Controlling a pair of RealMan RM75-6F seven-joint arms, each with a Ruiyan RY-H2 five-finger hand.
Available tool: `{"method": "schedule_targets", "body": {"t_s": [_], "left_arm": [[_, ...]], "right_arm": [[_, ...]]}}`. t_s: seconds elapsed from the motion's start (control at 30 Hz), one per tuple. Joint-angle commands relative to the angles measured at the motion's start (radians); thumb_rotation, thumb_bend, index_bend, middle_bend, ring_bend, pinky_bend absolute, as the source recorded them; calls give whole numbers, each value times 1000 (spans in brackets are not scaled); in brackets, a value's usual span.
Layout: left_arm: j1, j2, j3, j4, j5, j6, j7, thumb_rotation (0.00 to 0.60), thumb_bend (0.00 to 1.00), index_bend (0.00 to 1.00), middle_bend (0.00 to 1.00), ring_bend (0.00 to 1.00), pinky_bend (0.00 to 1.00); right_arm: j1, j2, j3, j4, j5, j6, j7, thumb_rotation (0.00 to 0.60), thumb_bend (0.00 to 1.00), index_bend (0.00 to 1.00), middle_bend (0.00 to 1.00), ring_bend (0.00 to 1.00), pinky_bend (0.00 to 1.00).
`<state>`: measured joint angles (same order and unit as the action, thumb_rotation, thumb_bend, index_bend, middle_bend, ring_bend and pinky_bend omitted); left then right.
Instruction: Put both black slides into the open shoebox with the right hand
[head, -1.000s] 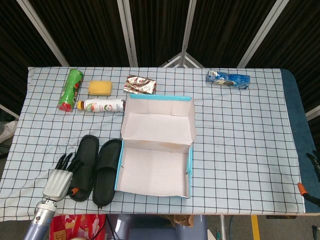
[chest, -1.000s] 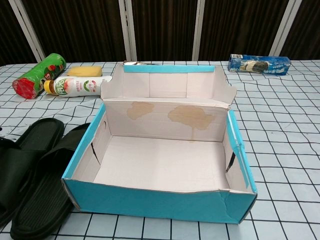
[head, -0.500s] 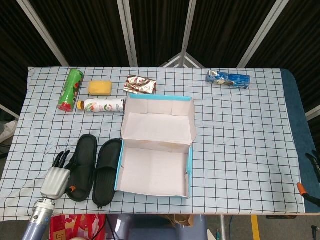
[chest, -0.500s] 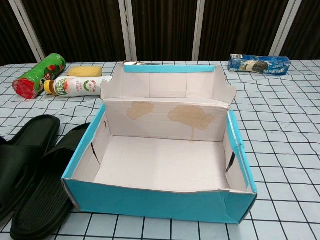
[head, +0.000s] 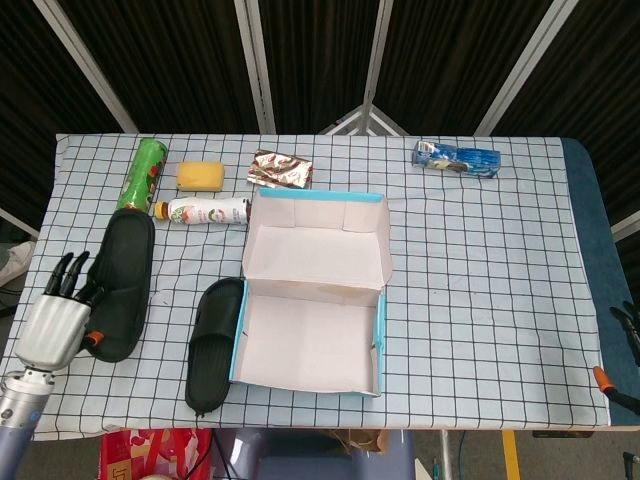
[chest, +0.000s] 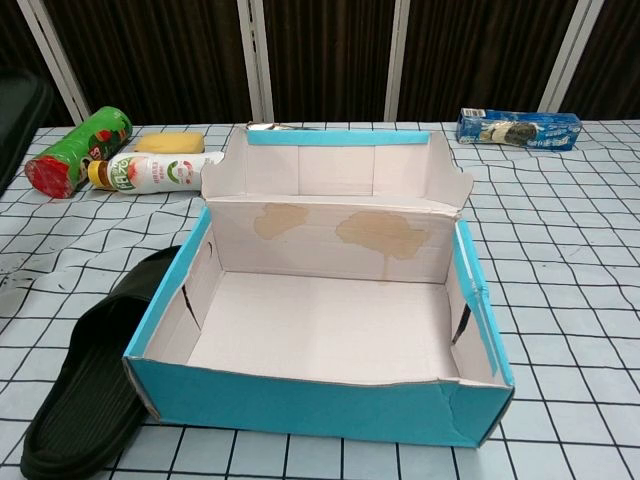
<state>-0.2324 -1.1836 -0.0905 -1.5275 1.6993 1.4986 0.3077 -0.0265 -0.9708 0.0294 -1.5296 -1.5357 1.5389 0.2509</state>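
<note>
Black rubber slide number 1 (head: 122, 285) is up in the left hand (head: 52, 325), out at the far-left edge of the checked-cloth worktop (head: 480, 260), well apart from the box. The fingers (head: 68, 275) fan out along the slide's left side, and an orange-tipped one shows against its strap, so it looks held, though how firmly I cannot tell. Slide number 2 (head: 213, 343) lies flat on the cloth, its edge touching the left wall of the open blue-and-white cardboard shoebox (head: 310, 330).

The shoebox holds nothing yet: bare cardboard floor, lid flap standing up behind it.

Risk from here, as I judge it: the task wants the right hand, and only a dark sliver shows at the right edge (head: 628, 340), fingers unreadable. A handover across the box could drop the slide, or a loose hold could let it swing and clip the thin box wall, shoving the box. Behind sit a green snack tube (head: 141, 178), a white drink bottle (head: 205, 211) and a yellow sponge (head: 201, 175), all within a careless sweep.
</note>
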Motion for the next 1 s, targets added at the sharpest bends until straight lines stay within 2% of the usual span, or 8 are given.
{"method": "schedule_targets", "body": {"t_s": [0.03,0.13,0.2,0.4,0.53,0.67,0.87,1.0], "left_arm": [[-132,203,-113,-109,143,-23,189,600,408,497,414,3,18],[-233,299,-173,-157,255,-94,333,600,405,502,416,3,22],[-291,330,-197,-177,323,-145,408,600,406,510,419,3,22],[-464,337,-217,-227,513,-337,555,600,419,514,434,3,21],[-565,292,-207,-246,591,-479,610,600,422,514,441,3,21],[-640,223,-199,-246,609,-583,627,600,422,514,445,3,21],[-712,116,-189,-196,599,-667,648,600,422,514,446,3,22],[-743,58,-175,-149,601,-674,647,600,422,514,446,3,22]], "right_arm": [[0,1,0,-2,0,-1,0,600,348,105,69,47,0],[-1,3,1,-7,5,-1,12,600,348,105,69,46,0],[-2,5,1,-6,1,5,15,600,348,105,69,47,0],[-9,8,2,5,6,12,36,600,349,105,69,47,0],[-13,9,5,14,8,21,53,600,349,105,69,47,0],[-12,9,4,20,6,20,61,600,349,105,69,47,0],[-15,9,8,31,13,23,81,600,348,105,69,47,0],[-14,9,7,35,11,20,89,600,349,105,69,47,0]]}}
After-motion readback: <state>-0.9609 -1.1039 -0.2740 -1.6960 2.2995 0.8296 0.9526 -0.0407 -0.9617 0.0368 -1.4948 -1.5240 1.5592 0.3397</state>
